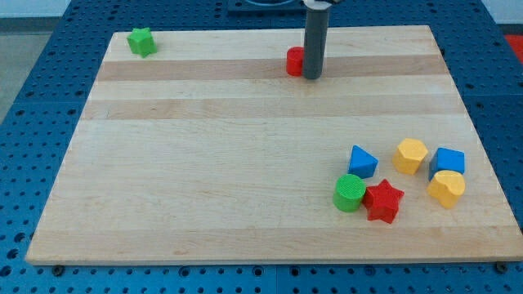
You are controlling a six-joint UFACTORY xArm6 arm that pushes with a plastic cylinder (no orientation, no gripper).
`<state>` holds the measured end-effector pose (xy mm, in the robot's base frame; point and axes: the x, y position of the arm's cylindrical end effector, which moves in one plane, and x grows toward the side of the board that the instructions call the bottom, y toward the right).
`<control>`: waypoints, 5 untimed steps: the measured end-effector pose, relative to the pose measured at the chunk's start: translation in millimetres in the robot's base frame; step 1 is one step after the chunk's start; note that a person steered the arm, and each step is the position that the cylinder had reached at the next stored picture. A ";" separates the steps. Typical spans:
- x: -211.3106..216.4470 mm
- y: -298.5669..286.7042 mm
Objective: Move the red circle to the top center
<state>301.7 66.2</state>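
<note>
My tip (313,77), the lower end of a straight dark rod with no jaws to spread or press together, stood touching the view's right side of the small red plastic circle block (294,61). That block lay near the top edge of the pale wooden board (204,163), about at its centre. I judged the placing step nearly complete; any next move called only for a slight nudge. Being round, the block showed no long axis or heading.

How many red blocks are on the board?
2: the red circle at top center, touching my tip on its right; the red star at bottom right. None seems hidden.
</note>
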 end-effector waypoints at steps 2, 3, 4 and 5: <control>-42.1 -15.9; -50.4 -36.6; -52.9 -40.4; -48.2 -40.4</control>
